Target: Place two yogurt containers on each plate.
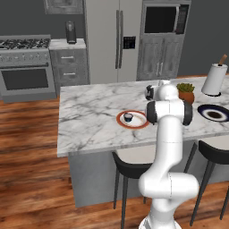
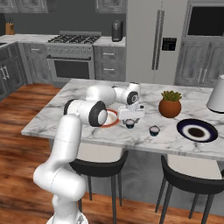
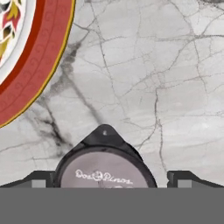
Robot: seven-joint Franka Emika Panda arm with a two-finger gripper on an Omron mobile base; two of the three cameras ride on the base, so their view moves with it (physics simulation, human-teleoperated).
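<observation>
At the bottom of the hand view, your open hand (image 3: 107, 181) straddles a light, rigid yogurt cup (image 3: 105, 168); pinch its sides.

One yogurt cup (image 1: 128, 117) upright on orange-rimmed plate (image 1: 133, 120) — navy plate (image 2: 197, 130) bare.

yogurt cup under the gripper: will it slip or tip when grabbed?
The yogurt cup looks small and squat, so it is probably light and unlikely to tip. Its round sides might slip or twist between the gripper's fingers. The marble counter looks smooth, so a nudge would likely slide it.
</observation>
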